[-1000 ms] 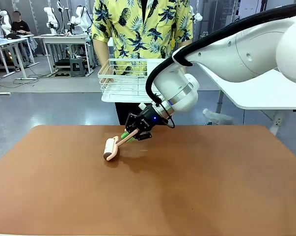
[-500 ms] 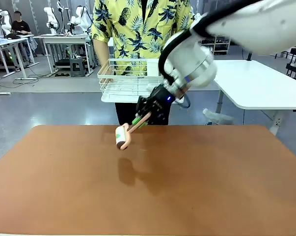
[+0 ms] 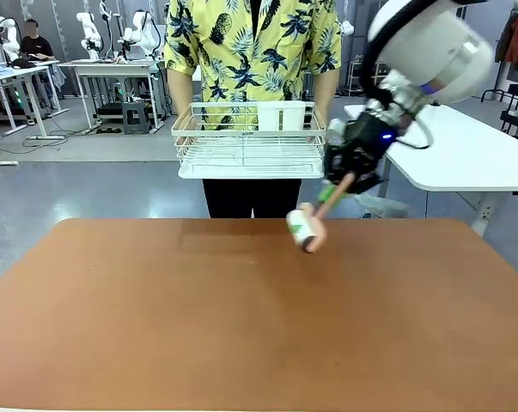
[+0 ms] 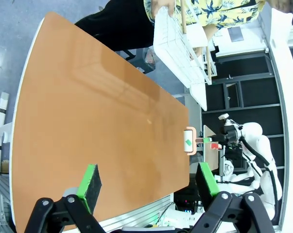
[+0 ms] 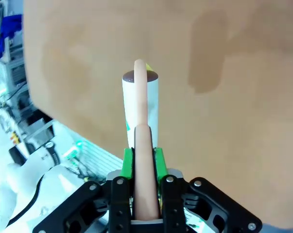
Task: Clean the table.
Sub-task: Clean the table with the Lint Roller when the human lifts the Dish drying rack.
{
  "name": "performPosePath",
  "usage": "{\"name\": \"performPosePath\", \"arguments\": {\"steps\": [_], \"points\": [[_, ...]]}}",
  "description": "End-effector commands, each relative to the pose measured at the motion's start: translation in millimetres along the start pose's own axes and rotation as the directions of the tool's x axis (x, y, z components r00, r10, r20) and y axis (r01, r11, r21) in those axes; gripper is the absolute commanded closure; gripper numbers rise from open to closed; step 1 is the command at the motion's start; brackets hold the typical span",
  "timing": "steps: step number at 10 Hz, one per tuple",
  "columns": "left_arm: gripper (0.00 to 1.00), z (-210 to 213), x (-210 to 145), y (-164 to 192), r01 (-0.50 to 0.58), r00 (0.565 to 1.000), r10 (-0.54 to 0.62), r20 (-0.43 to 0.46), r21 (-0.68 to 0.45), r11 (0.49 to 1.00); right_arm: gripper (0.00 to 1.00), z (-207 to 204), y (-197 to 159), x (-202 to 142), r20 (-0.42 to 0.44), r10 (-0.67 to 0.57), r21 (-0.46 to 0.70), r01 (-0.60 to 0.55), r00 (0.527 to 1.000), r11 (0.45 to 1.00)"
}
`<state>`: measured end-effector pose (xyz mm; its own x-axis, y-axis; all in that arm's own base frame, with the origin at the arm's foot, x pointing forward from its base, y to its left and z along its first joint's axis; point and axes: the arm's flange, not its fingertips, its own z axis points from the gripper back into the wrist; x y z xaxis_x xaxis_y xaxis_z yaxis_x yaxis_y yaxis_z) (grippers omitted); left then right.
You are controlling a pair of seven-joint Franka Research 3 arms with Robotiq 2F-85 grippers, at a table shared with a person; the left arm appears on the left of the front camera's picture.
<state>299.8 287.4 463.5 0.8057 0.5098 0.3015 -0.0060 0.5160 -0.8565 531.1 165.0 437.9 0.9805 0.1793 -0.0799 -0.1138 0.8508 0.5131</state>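
My right gripper (image 3: 338, 186) has swung rightward, lint roller (image 3: 305, 228) clamped, hovering over the far edge of the table (image 3: 241, 326).

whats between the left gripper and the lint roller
A bare stretch of the table lies between the left gripper and the lint roller, seen in the left wrist view.

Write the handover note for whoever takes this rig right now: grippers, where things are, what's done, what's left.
Right gripper: shut on the lint roller by its handle, holding it in the air near the far edge of the table, right of centre.
Left gripper: open, empty, above the table.
Person at the far side holds a white wire rack beyond that edge.
Done: roller is off the tabletop.
Left: probably drop the roller into the rack; how much of the top was rolled I cannot tell.
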Motion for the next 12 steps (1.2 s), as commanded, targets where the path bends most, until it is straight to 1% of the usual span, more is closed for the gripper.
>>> {"name": "performPosePath", "arguments": {"steps": [1,2,3,4,5,7,8,9,12], "points": [[0.0,2,-1,0,0.004,1.0,-0.004,0.002,-0.01,1.0,0.79,45,-27,-44,0.142,-0.1,-0.211,0.129,0.985,0.969],[0.0,2,-1,0,0.004,1.0,-0.004,0.002,-0.01,1.0,0.79,66,-40,-63,0.166,-0.093,-0.27,0.136,0.982,0.953],[0.0,2,-1,0,0.004,1.0,-0.004,0.002,-0.01,1.0,0.79,84,-52,-78,0.177,-0.088,-0.284,0.136,0.98,0.949],[0.0,2,-1,0,0.004,1.0,-0.004,0.002,-0.01,1.0,0.79,94,-66,-90,0.18,-0.071,-0.283,0.121,0.981,0.952],[0.0,2,-1,0,0.004,1.0,-0.004,0.002,-0.01,1.0,0.79,95,-76,-98,0.213,-0.076,-0.318,0.143,0.974,0.937],[0.0,2,-1,0,0.004,1.0,-0.004,0.002,-0.01,1.0,0.79,98,-82,-109,0.321,-0.038,-0.38,0.166,0.946,0.91],[0.0,2,-1,0,0.004,1.0,-0.004,0.002,-0.01,1.0,0.79,95,-81,-107,0.302,-0.021,-0.343,0.13,0.953,0.93],[0.0,2,-1,0,0.004,1.0,-0.004,0.002,-0.01,1.0,0.79,108,-86,-102,0.245,-0.036,-0.341,0.121,0.969,0.932],[0.0,2,-1,0,0.004,1.0,-0.004,0.002,-0.01,1.0,0.79,108,-86,-102,0.245,-0.036,-0.341,0.121,0.969,0.932]]}}
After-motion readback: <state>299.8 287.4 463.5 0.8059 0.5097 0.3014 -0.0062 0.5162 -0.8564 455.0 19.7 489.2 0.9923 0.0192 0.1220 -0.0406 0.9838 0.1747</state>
